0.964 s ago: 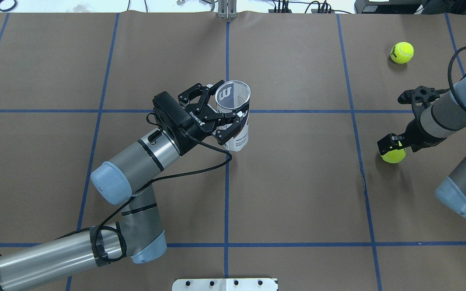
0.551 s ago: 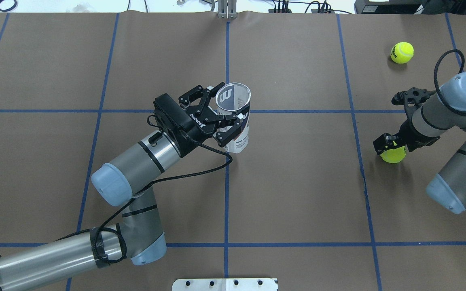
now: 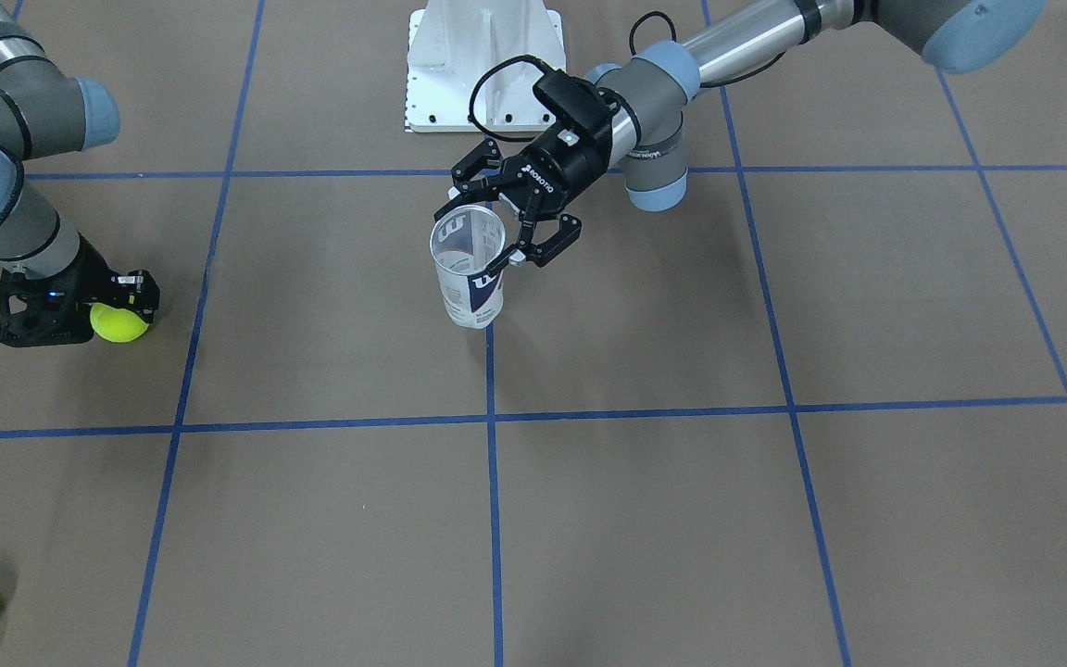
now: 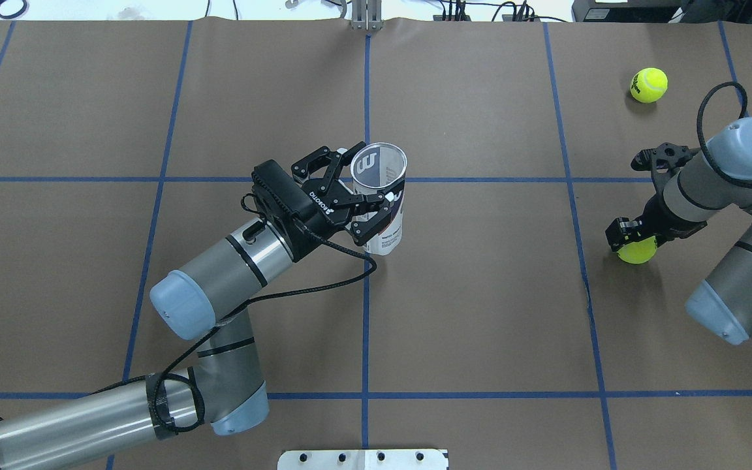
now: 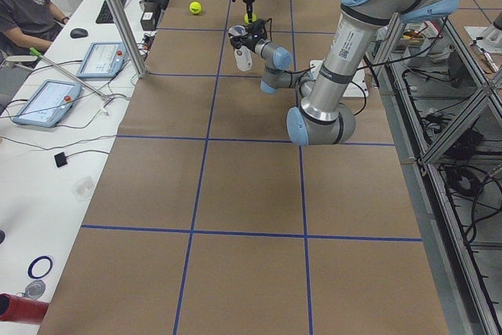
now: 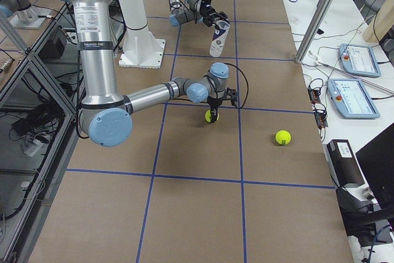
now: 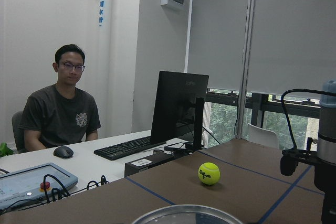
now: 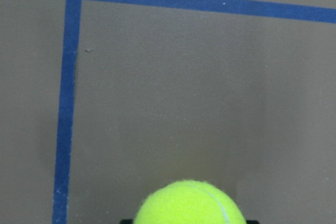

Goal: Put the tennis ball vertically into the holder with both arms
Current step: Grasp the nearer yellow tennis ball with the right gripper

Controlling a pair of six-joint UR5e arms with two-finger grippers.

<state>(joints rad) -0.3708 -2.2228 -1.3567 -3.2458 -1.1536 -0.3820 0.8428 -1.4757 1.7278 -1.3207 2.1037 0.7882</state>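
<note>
The holder point(image 4: 384, 207), a clear can with a navy and white label, is held upright in the air above the table's middle with its mouth open upward. My left gripper point(image 4: 366, 175) is shut on the holder point(image 3: 470, 278) just below the rim, coming in from the side. The rim point(image 7: 186, 213) fills the bottom of the left wrist view. At the right of the overhead view a yellow tennis ball point(image 4: 637, 250) sits under my right gripper point(image 4: 630, 236), which points down and is shut on it. The same ball point(image 8: 188, 203) shows low in the right wrist view.
A second tennis ball point(image 4: 649, 85) lies loose at the far right corner. The white pedestal base point(image 3: 483, 65) stands at the robot's edge. A person point(image 5: 23, 5) sits at a side desk with pendant tablets point(image 5: 102, 59).
My left gripper has shifted the holder slightly toward the robot. The right arm's wrist and elbow have swung a little while its gripper came down and closed on the ball.
</note>
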